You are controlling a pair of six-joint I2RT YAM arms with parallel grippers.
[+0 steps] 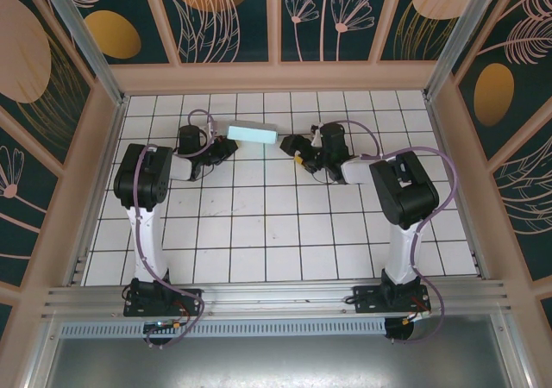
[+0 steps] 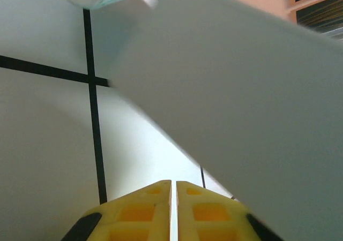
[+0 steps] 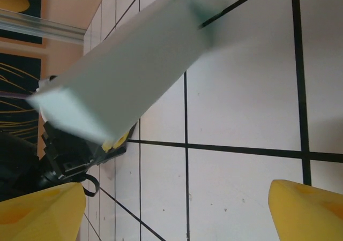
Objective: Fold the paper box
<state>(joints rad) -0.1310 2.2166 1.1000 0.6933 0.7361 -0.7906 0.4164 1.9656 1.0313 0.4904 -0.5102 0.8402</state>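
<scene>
The white tiled table carries everything, with a walled enclosure round it. The left arm and the right arm both reach toward the far middle of the table, their wrists turned in toward each other.

Between them lies the paper box, a pale turquoise closed block, long side running left to right, on the tiles near the far wall.

The right tool is just beside the box's right end. Its yellow fingers are spread wide with nothing between them, and the box shows ahead of them, blurred.

The left tool is at the box's left end. Its yellow fingers are pressed together, only a thin slit between them. The box looms close ahead of them, and I cannot tell if it touches them.
</scene>
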